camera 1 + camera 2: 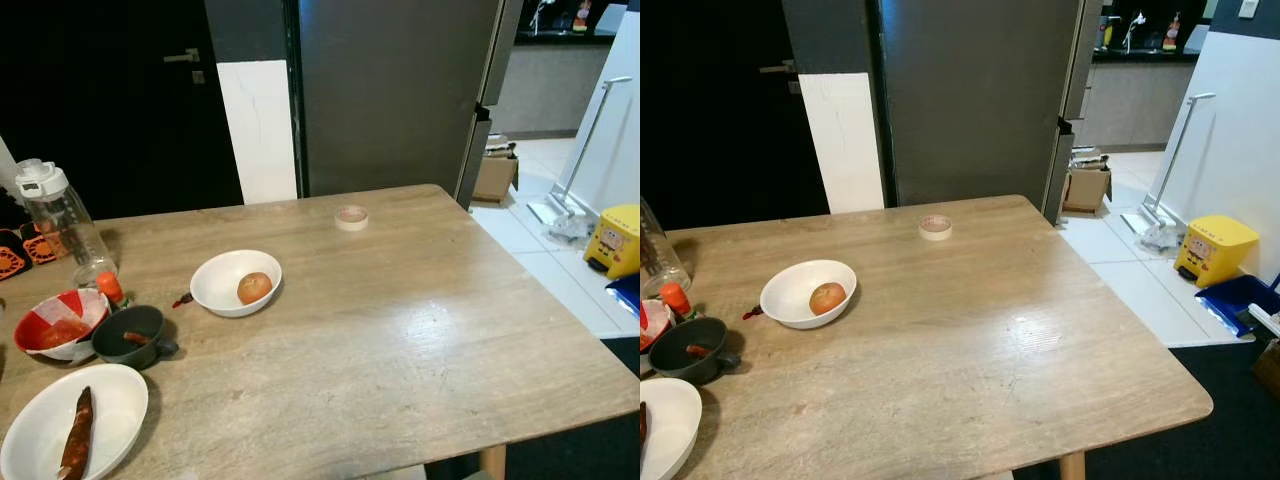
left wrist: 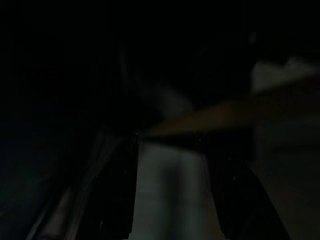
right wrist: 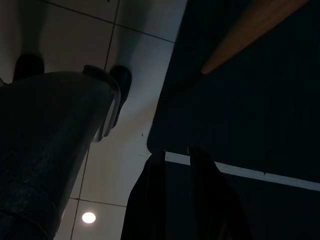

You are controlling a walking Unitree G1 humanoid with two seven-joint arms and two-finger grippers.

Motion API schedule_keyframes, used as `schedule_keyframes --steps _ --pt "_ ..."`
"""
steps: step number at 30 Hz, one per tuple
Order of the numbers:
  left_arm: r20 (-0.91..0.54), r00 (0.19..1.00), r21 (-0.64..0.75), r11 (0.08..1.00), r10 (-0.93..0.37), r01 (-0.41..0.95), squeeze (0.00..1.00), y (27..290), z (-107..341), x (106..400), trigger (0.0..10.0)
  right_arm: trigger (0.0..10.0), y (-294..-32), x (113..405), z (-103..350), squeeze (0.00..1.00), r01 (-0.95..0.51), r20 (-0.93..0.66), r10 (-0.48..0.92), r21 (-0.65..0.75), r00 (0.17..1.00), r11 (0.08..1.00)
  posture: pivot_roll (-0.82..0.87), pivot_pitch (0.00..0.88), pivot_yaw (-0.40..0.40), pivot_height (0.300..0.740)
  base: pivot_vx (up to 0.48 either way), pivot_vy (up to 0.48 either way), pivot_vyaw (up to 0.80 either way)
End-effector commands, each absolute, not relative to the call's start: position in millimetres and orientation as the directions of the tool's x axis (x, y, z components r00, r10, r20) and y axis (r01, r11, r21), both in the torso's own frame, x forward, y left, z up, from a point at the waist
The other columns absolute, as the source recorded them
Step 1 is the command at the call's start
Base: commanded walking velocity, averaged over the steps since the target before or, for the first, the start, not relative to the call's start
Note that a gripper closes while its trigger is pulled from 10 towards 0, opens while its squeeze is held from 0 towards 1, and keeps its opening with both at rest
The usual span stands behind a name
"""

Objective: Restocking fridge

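On the table (image 1: 420, 330) — sausage (image 1: 77, 435) lengthwise on plate (image 1: 115, 405); right pincer (image 3: 175, 155) closed.

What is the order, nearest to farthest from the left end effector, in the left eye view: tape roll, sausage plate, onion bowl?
Left end effector hangs low, near side.
1. Sausage plate, near left corner.
2. Onion bowl, middle left.
3. Tape roll, far edge.

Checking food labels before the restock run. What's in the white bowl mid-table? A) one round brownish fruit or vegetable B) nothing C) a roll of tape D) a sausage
A: the white bowl holds a single round brownish item; the tape roll sits apart, nearer the fridge.
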State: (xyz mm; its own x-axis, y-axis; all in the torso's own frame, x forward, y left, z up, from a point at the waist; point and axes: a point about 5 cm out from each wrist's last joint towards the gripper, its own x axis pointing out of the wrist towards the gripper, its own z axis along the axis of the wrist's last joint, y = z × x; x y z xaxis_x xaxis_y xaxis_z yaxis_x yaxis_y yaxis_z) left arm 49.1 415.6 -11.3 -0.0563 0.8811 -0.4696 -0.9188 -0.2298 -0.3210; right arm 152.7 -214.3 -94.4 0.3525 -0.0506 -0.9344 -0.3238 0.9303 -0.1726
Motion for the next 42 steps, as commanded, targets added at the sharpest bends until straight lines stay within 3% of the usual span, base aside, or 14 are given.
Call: schedule_keyframes --steps 1,15,19,21,25,30,37,42 --pt "-0.440 -0.064 -0.348 -0.236 0.896 -0.907 0.00 422.9 -3.7 49.0 10.0 10.0 -214.1 152.8 -94.4 0.00 -0.305 -0.935 -0.052 -0.167 0.352 0.938 -0.08 0.000 0.026 0.740 0.000 0.000 0.00" --pt "-0.123 -0.077 -0.539 -0.132 0.989 -0.832 0.00 475.5 82.2 84.2 10.0 10.0 -214.4 152.6 -94.5 0.00 -0.302 -0.934 -0.054 -0.169 0.353 0.938 -0.09 0.000 0.019 0.740 0.000 0.000 0.00" --pt "-0.100 -0.099 -0.549 -0.138 0.990 -0.825 0.00 480.0 91.7 85.4 10.0 10.0 -214.2 152.5 -94.5 0.00 -0.302 -0.934 -0.054 -0.169 0.354 0.938 -0.09 0.000 0.019 0.740 0.000 0.000 0.00" --pt "-0.140 -0.153 -0.550 -0.205 0.978 -0.809 0.00 481.6 89.9 78.1 10.0 10.0 -213.9 152.3 -94.7 0.00 -0.300 -0.934 -0.054 -0.168 0.354 0.939 -0.09 0.000 0.023 0.740 0.000 0.000 0.00" --pt "-0.201 -0.174 -0.563 -0.259 0.964 -0.785 0.00 478.4 78.4 70.0 10.0 10.0 -213.3 152.2 -94.8 0.00 -0.299 -0.934 -0.052 -0.166 0.354 0.940 -0.08 0.000 0.024 0.740 0.000 0.000 0.00" --pt "-0.182 -0.133 -0.637 -0.220 0.974 -0.739 0.00 476.7 77.4 74.1 10.0 10.0 -213.0 152.0 -94.9 0.00 -0.300 -0.934 -0.049 -0.163 0.354 0.940 -0.08 0.000 0.026 0.740 0.000 0.000 0.00" --pt "-0.131 -0.233 -0.652 -0.260 0.964 -0.712 0.00 491.1 102.9 63.0 10.0 10.0 -212.4 151.8 -95.1 0.00 -0.289 -0.933 -0.045 -0.156 0.356 0.944 -0.09 0.000 0.032 0.740 0.000 0.000 0.00" --pt "-0.047 -0.247 -0.690 -0.210 0.968 -0.693 0.00 502.7 128.1 59.5 10.0 10.0 -211.9 151.9 -95.1 0.00 -0.287 -0.933 -0.042 -0.153 0.358 0.946 -0.09 0.000 0.034 0.740 0.000 0.000 0.00"
